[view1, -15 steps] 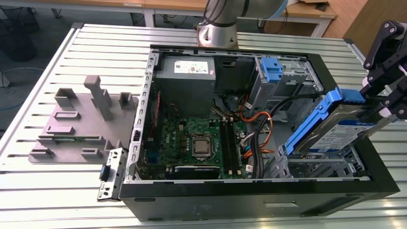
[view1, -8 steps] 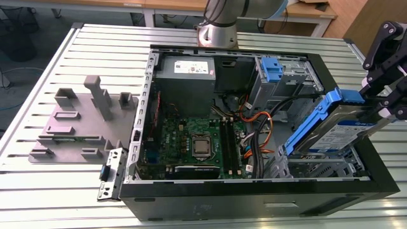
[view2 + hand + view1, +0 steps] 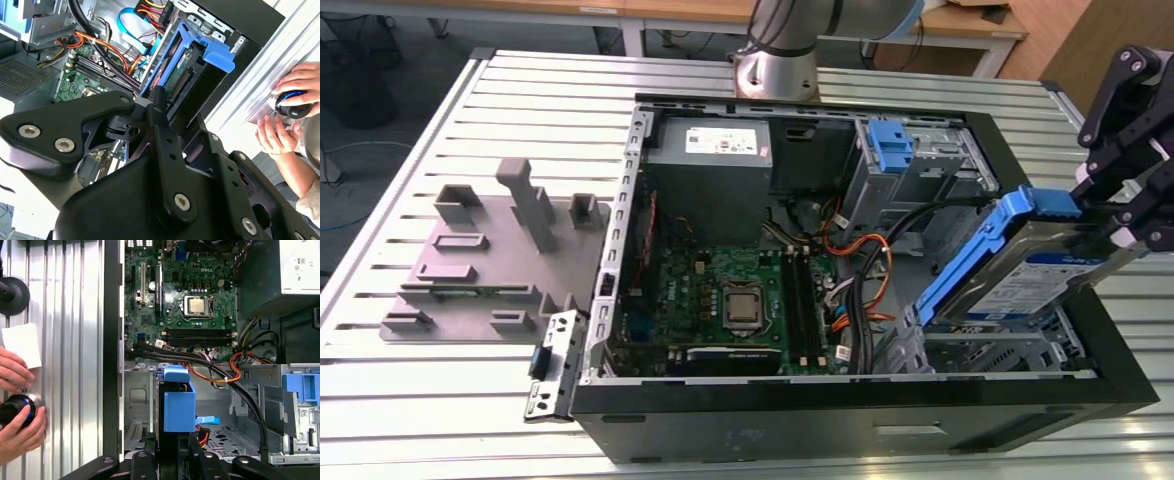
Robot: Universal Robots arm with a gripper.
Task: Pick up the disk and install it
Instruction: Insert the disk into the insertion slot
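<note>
The disk (image 3: 1025,277), silver with a white-and-blue label and blue carrier rails, hangs tilted over the drive bay at the corner of the open computer case (image 3: 854,425) on the exterior view's right. My gripper (image 3: 1123,232) is shut on its raised end, while its lower end dips toward the bay. In the second wrist view the disk (image 3: 186,75) runs from between my fingers (image 3: 158,106) toward the case interior. In the first wrist view its blue carrier (image 3: 178,406) stands edge-on just ahead of the gripper (image 3: 172,455), above the metal bay cage (image 3: 137,405).
Inside the case lie the motherboard (image 3: 734,300), a grey power-supply box (image 3: 720,145), a bare blue bracket (image 3: 890,150) and orange and black cables (image 3: 861,250). A grey fixture (image 3: 494,260) sits on the slatted table. A person's hands (image 3: 17,415) rest on a round knob beside the case.
</note>
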